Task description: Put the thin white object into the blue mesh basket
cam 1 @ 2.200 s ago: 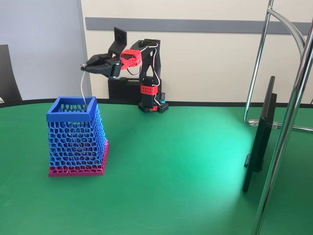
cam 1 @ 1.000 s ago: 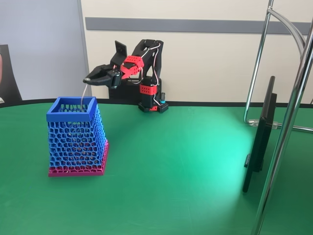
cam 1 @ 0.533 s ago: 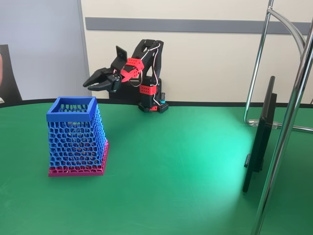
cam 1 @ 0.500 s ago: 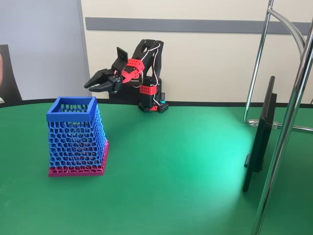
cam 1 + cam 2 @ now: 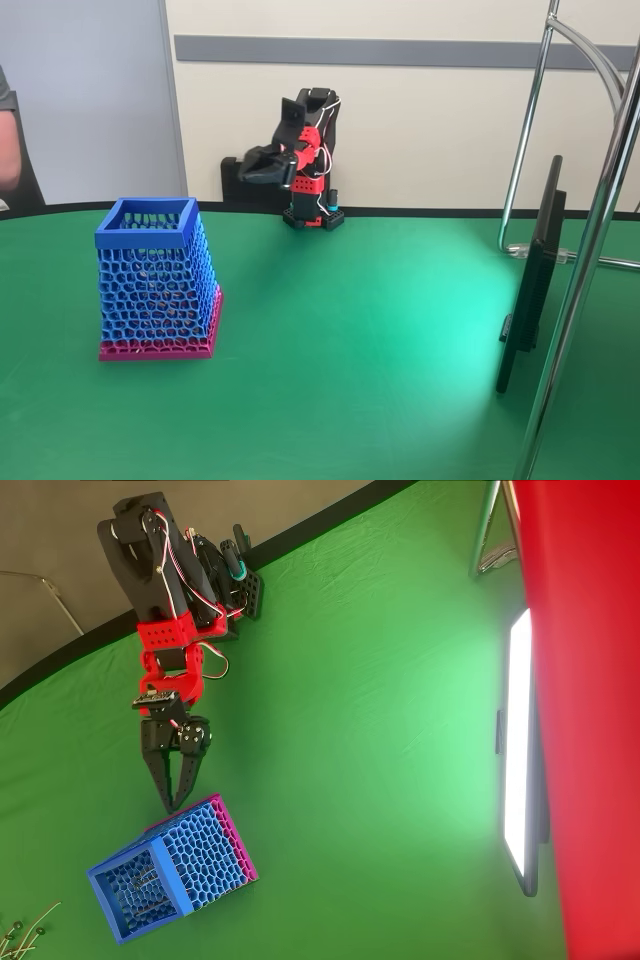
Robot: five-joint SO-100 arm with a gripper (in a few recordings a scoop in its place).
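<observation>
Green felt table point(image 5: 380, 330) against a cream wall; blue mesh basket point(image 5: 155, 280) upright at the left of the fixed view, blue rim up, pink base on the felt. Black-and-red arm folded near its base at the table's back edge, gripper point(image 5: 250, 168) raised, apart from the basket, fingers nearly together with nothing between them; in the wrist view, gripper point(image 5: 172, 795) tips point at the basket's point(image 5: 170, 870) pink end. Thin white object cannot be made out, perhaps hidden behind the mesh.
</observation>
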